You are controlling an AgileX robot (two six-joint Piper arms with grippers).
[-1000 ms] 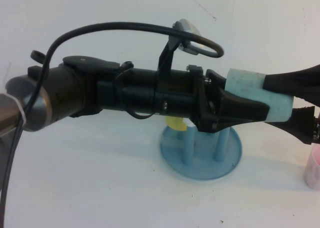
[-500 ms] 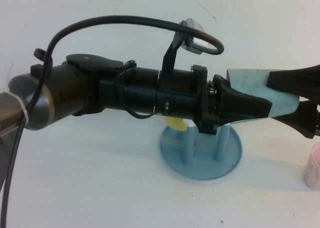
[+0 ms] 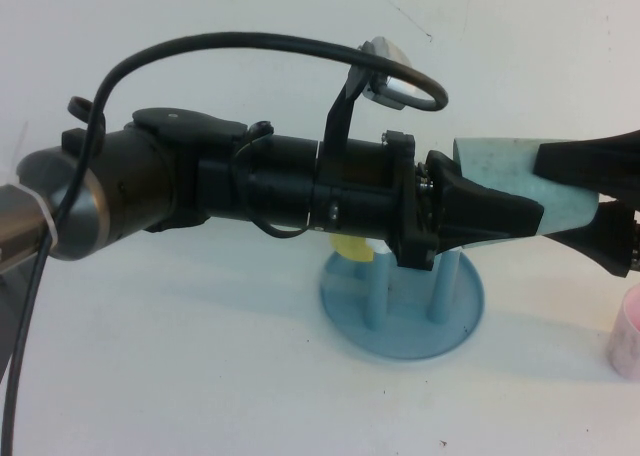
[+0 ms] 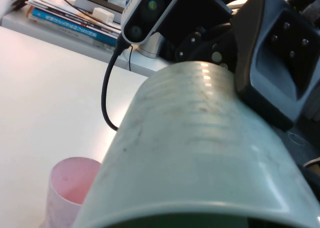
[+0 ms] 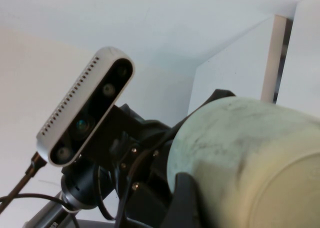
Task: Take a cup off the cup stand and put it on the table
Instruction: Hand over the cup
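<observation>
Cup held aloft between both grippers, above the cup stand.

The left gripper [image 3: 500, 214] and the right gripper [image 3: 585, 201] are both clamped on the cup [image 3: 495, 163], held sideways above the cup stand [image 3: 402, 321], clear of the table [image 3: 200, 356]. The cup is judged light, smooth and slightly flexible; mid-wall is best gripped.

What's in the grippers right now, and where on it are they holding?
The cup, on its side above the cup stand, is held by both: left gripper across its side wall, right gripper at its other end.
</observation>
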